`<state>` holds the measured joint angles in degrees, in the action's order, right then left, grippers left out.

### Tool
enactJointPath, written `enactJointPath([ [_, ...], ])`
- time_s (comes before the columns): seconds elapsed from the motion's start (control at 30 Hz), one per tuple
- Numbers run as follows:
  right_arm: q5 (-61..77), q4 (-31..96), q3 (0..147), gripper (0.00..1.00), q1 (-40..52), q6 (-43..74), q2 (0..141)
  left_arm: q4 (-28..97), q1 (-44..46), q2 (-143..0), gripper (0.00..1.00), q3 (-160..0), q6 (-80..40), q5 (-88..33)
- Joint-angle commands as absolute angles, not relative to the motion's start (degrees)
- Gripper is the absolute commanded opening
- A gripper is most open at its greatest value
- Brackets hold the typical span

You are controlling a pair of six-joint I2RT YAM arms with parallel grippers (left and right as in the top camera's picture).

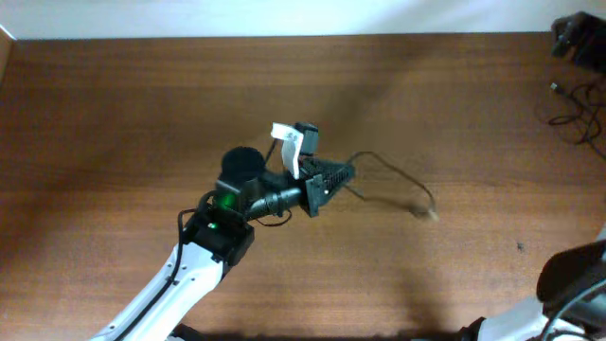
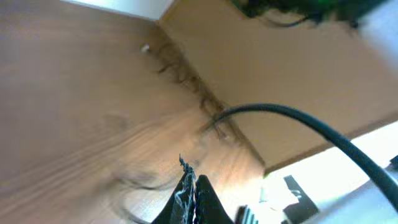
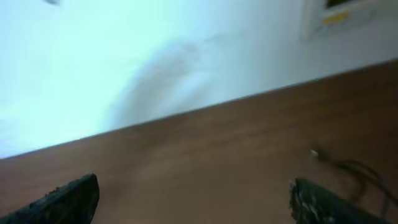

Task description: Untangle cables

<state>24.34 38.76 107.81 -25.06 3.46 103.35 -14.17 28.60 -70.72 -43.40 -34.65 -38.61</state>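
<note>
One thin black cable (image 1: 398, 172) hangs in a loop from my left gripper and ends in a small pale plug (image 1: 429, 214). My left gripper (image 1: 343, 176) is shut on that cable's near end. In the left wrist view the fingers (image 2: 193, 190) are pressed together, a short braided bit of cable (image 2: 183, 164) pokes out between them, and the rest is a blur over the wood (image 2: 186, 84). A second thin cable (image 1: 571, 112) lies tangled at the far right edge. My right gripper (image 3: 196, 205) is open and empty over bare wood, with a cable and small plug (image 3: 348, 169) to its right.
A thick black robot cable (image 2: 311, 124) crosses the left wrist view. A white tag and black clip (image 1: 292, 142) sit by the left wrist. My right gripper (image 1: 578, 38) is at the far right corner. The right arm (image 1: 573, 284) is at the bottom right.
</note>
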Motion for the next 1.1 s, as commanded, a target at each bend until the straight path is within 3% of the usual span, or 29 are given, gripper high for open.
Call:
enactJointPath([
  [0.0,25.1,47.0,108.3,0.99,-19.6,4.1,99.8,8.4,28.6,-70.5,0.00,-43.5,-36.1,-1.0],
  [0.07,25.1,54.0,108.2,0.98,-14.9,4.1,99.8,22.2,28.6,-70.9,0.00,-43.5,-48.5,17.8],
  [0.1,25.1,56.9,108.2,0.99,-11.9,4.1,99.8,26.5,28.6,-71.7,0.05,-43.5,-53.4,21.6],
  [0.2,24.9,66.6,108.2,0.98,-1.4,3.4,99.8,26.2,28.6,-76.7,0.30,-43.5,-54.0,22.9],
  [0.23,24.9,69.3,108.2,0.99,0.7,3.2,99.8,25.6,28.6,-78.3,0.49,-43.5,-54.0,24.5],
  [0.27,24.8,71.3,108.0,0.99,2.8,2.8,99.8,23.9,28.6,-80.3,0.99,-43.5,-54.0,27.4],
  [0.33,24.8,75.7,107.7,0.99,6.7,-1.5,99.9,18.7,26.0,-79.9,0.99,-43.8,-54.0,25.1],
  [0.43,21.9,78.0,104.3,0.98,9.3,-4.5,99.9,15.4,18.8,-73.3,0.99,-45.6,-54.0,11.9],
  [0.53,21.8,76.1,96.8,0.98,9.4,-4.5,100.0,9.5,8.3,-63.1,0.99,-45.7,-41.8,-27.5],
  [0.6,21.8,75.0,92.3,0.98,9.4,-4.5,100.1,12.0,6.2,-62.1,0.99,-45.7,-29.8,-44.8],
  [0.67,21.9,73.6,88.7,0.98,9.4,-4.5,100.1,26.4,6.2,-62.3,0.99,-45.7,-21.5,-42.2],
  [0.7,21.9,73.6,88.2,0.98,9.4,-4.5,100.1,37.2,6.2,-62.8,0.99,-45.7,-21.3,-29.8],
  [0.8,22.1,73.4,88.2,0.98,9.4,-4.5,100.1,46.0,6.2,-64.1,0.99,-45.7,-17.5,-25.7],
  [0.9,22.1,73.5,88.2,0.98,9.4,-4.5,100.1,48.2,6.2,-64.9,0.99,-45.7,3.6,-39.0],
  [1.03,22.1,73.5,88.2,0.98,9.4,-4.5,100.1,50.2,6.2,-64.9,0.99,-45.7,22.2,-55.2],
  [1.07,22.1,73.5,88.2,0.98,9.4,-4.5,100.1,51.2,6.2,-64.9,0.99,-45.7,23.9,-51.6],
])
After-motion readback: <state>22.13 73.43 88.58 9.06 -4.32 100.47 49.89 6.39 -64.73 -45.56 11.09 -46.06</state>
